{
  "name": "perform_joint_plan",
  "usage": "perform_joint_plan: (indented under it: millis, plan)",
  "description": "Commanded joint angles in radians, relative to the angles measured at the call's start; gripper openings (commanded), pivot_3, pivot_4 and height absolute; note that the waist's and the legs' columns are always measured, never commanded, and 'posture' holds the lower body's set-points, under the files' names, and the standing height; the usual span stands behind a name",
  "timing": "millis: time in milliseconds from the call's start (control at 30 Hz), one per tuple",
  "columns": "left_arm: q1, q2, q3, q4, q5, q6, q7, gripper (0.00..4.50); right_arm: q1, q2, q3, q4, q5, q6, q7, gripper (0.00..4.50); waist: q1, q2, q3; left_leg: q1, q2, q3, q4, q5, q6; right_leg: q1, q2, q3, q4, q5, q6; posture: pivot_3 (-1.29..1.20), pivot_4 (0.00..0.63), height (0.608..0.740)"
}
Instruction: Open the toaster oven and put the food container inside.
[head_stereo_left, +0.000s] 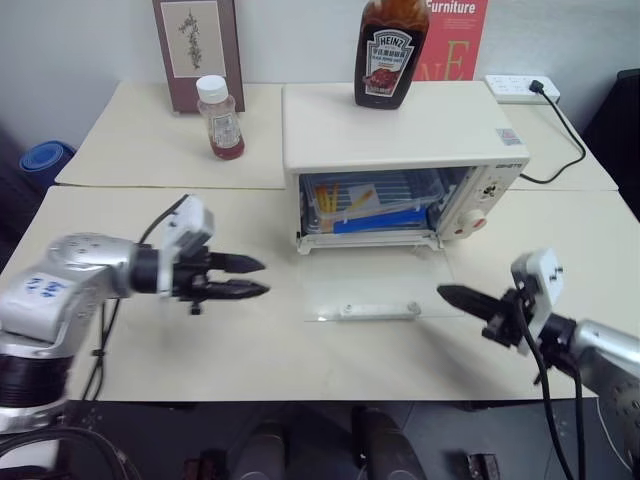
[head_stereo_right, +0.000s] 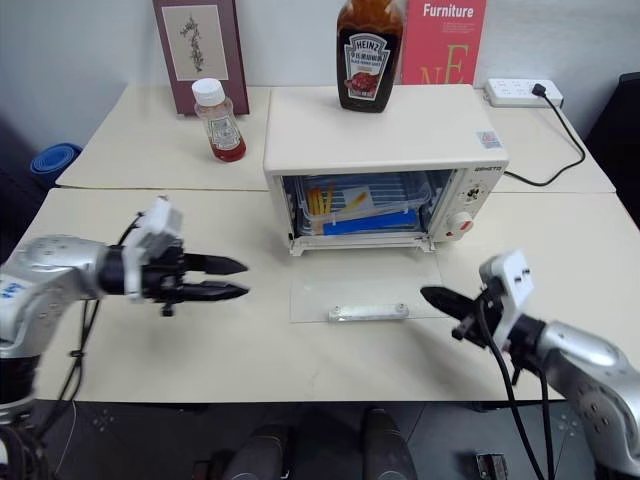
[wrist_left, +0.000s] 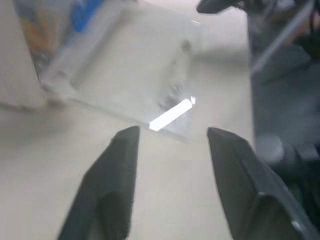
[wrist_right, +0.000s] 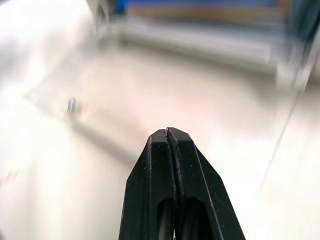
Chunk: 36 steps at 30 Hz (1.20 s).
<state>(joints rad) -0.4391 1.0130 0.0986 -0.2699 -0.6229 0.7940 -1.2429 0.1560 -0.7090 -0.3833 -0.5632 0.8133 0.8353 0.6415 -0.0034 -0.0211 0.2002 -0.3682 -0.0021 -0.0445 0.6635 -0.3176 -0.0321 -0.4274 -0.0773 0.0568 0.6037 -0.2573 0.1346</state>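
The cream-white boxy toaster oven (head_stereo_left: 400, 150) stands near the back edge of the pale beige worktop (head_stereo_left: 150, 330), about at its middle. Its glass door (head_stereo_left: 375, 285) is folded fully down and lies flat on the worktop in front of the oven, with the cream bar handle (head_stereo_left: 378, 311) at the edge nearest the robot. The clear rectangular plastic food container (head_stereo_left: 372, 203) with blue clip strips sits inside the oven cavity on the wire rack. Yellow-orange sticks are visible through its wall, though the reflections make it hard to tell more about the contents.

The left gripper (head_stereo_left: 250, 277) hangs above the worktop to the left of the lowered door, well apart from it, pointing toward the right. Its two black fingers (wrist_left: 112, 175) are spread with a clear gap between them and hold nothing. The right gripper (head_stereo_left: 452, 296) is near the right front corner of the glass door, pointing toward the left and a little down. Its fingers are pressed together to one point and nothing is between them.

On top of the oven, at its back edge, stands a large dark brown sauce bottle (head_stereo_left: 391, 50) with a white label. A small clear bottle of red sauce with a white cap (head_stereo_left: 219, 116) stands on the worktop at the back left, just beside a brown framed picture (head_stereo_left: 197, 50) that leans on the wall. A red book or card (head_stereo_left: 455, 38) stands behind the oven. A white power strip (head_stereo_left: 520, 88) lies at the back right corner, with a black cable (head_stereo_left: 570, 140) running from it.
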Motion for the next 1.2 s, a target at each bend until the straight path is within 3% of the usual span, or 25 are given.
perform_joint_plan:
  millis: [33,133,167,400,533,633,833,933,1033,1200]
  plan:
    - [-0.08,0.063,0.01,0.063,0.006,-0.062,-0.095,3.48,0.048,0.031,0.001,-0.033,-0.014,-0.039,-0.011,0.0,0.002,0.0,0.0,0.0,0.0,0.0,0.001,0.0,0.001,0.001,0.0,0.0,-0.001,0.0,0.0,0.0,0.15,0.74]
    - [-0.135,0.098,-0.018,0.093,0.011,-0.089,-0.163,4.36,0.083,0.056,0.066,0.006,-0.093,-0.095,-0.018,0.0,-0.001,0.0,0.0,0.0,0.0,0.0,0.001,0.001,0.001,0.001,0.0,0.0,-0.001,0.0,0.0,0.0,0.15,0.74]
    - [-0.151,0.098,-0.026,0.101,0.013,-0.095,-0.172,4.47,0.082,0.066,0.086,0.026,-0.119,-0.115,-0.022,0.0,-0.002,0.0,0.0,0.0,0.0,0.0,0.0,0.001,0.001,0.001,0.0,0.0,-0.001,0.0,0.0,0.0,0.15,0.74]
    - [-0.197,0.05,-0.046,0.138,0.058,-0.173,-0.133,4.47,-0.005,0.133,0.14,0.169,-0.238,-0.223,-0.067,0.0,-0.02,0.0,0.0,-0.001,0.0,0.0,0.0,0.0,0.002,-0.001,0.001,0.0,0.002,0.0,0.0,0.0,0.15,0.74]
    - [-0.236,0.017,-0.044,0.175,0.06,-0.161,-0.105,4.47,-0.087,0.149,0.093,0.181,-0.214,-0.224,-0.082,0.0,-0.025,0.0,0.0,-0.001,0.0,0.0,0.001,0.0,0.002,-0.002,0.001,0.0,0.003,0.0,0.001,0.0,0.15,0.74]
    - [-0.259,0.026,-0.048,0.238,0.087,-0.189,-0.118,4.5,-0.106,0.072,-0.003,0.103,-0.097,-0.154,-0.022,0.58,-0.025,0.002,0.001,-0.001,0.0,0.0,0.0,0.0,0.002,-0.003,0.001,0.0,0.004,0.0,0.001,0.0,0.15,0.74]
    - [-0.328,0.034,-0.044,0.37,0.11,-0.224,-0.158,4.5,-0.148,-0.228,-0.33,0.097,0.197,0.026,0.147,2.51,-0.022,0.003,0.002,-0.001,0.0,-0.001,0.001,0.0,0.002,-0.001,0.001,0.0,0.003,0.0,0.001,0.0,0.15,0.74]
    - [-0.352,0.041,-0.045,0.402,0.116,-0.228,-0.181,4.5,-0.131,-0.346,-0.429,0.142,0.249,0.089,0.259,3.54,-0.022,0.003,0.002,-0.001,0.001,-0.001,0.0,0.0,0.003,-0.001,0.002,-0.001,0.003,0.0,0.001,0.0,0.15,0.74]
    - [-0.371,0.055,-0.041,0.425,0.118,-0.225,-0.207,4.5,-0.096,-0.417,-0.464,0.18,0.206,0.093,0.349,4.48,-0.023,0.003,0.002,-0.002,0.001,0.0,0.001,0.0,0.003,-0.001,0.002,0.0,0.003,0.0,0.001,0.0,0.15,0.74]
    - [-0.39,0.056,-0.022,0.45,0.117,-0.219,-0.202,4.5,-0.131,-0.419,-0.43,0.221,0.184,0.074,0.348,4.48,-0.024,0.002,0.002,-0.001,0.001,0.0,0.001,0.0,0.003,-0.001,0.002,0.0,0.003,0.0,0.001,0.0,0.15,0.74]
